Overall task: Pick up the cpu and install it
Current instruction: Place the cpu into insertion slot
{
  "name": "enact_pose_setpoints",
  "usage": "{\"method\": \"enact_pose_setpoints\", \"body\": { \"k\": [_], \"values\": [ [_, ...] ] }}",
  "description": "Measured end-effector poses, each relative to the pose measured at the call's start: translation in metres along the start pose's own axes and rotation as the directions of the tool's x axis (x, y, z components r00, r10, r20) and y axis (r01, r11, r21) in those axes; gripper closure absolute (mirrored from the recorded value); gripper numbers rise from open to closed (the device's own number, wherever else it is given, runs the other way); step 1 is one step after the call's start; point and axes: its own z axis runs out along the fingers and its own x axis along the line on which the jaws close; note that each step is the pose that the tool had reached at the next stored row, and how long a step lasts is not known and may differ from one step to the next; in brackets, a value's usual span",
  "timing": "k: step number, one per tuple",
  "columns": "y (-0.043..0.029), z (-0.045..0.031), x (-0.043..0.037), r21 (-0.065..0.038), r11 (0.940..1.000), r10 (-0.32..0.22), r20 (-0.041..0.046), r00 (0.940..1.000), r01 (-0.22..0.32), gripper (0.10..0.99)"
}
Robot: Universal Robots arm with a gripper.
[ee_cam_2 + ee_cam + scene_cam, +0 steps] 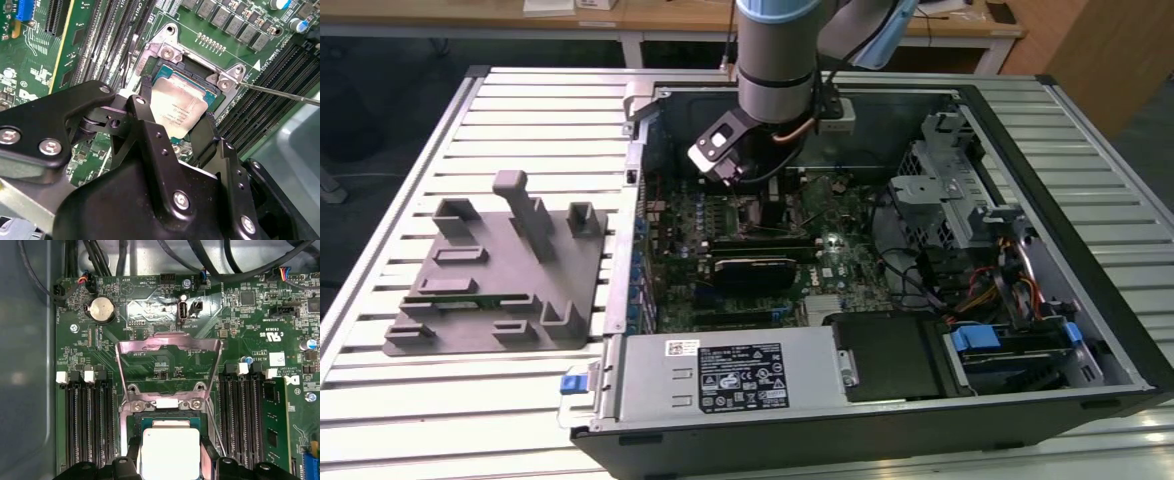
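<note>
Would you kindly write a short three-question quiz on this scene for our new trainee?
1. True or false: the metal load plate is closed over the cpu.
2. Relative to the computer case, the grey fixture tray lies: A) inside; B) outside, on the exterior view's left; C) underneath.
3. Fill in: the end effector grips the cpu by two opposite ____.
Key: 1 false; 2 B; 3 edges.

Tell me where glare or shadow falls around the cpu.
First wrist view: the cpu lid is blown white, glare streaks the motherboard above the load plate. Second wrist view: the lid is evenly lit within the dark gripper. Exterior view: the arm shadows the board beneath.
</note>
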Motion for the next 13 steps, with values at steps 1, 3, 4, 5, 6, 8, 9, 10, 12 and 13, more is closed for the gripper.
{"method": "enact_pose_setpoints", "body": {
  "k": [1, 3, 4, 5, 6, 8, 9, 10, 12, 13],
  "values": [
    [0.0, 0.0004, 0.0001, 0.0, 1.0, 0.0, -0.0001, 1.0, 0.0, 0.541],
    [0.0, 0.0017, 0.0001, 0.0, 1.0, 0.0, 0.0001, 1.0, 0.0, 0.541],
    [-0.0001, 0.0022, 0.0, 0.0, 1.0, 0.0, 0.0006, 1.0, 0.0, 0.541],
    [-0.0002, 0.0023, 0.0, 0.0, 1.0, 0.0, 0.0007, 1.0, 0.0, 0.541],
    [-0.0002, 0.0024, 0.0, 0.0, 1.0, 0.0, 0.0007, 1.0, 0.0, 0.541],
    [-0.0001, 0.0026, 0.0001, 0.0, 1.0, 0.0, 0.0002, 1.0, 0.0, 0.541],
    [-0.0001, 0.0027, 0.0001, 0.0, 1.0, 0.0, 0.0001, 1.0, 0.0, 0.541],
    [-0.0001, 0.0027, 0.0001, 0.0, 1.0, 0.0, 0.0, 1.0, 0.0, 0.541],
    [0.0, 0.003, 0.0002, -0.001, 1.0, 0.0, -0.0008, 1.0, 0.0, 0.533],
    [-0.0001, 0.003, 0.0002, 0.0, 1.0, 0.0, -0.0006, 1.0, 0.0, 0.533]
  ]
}}
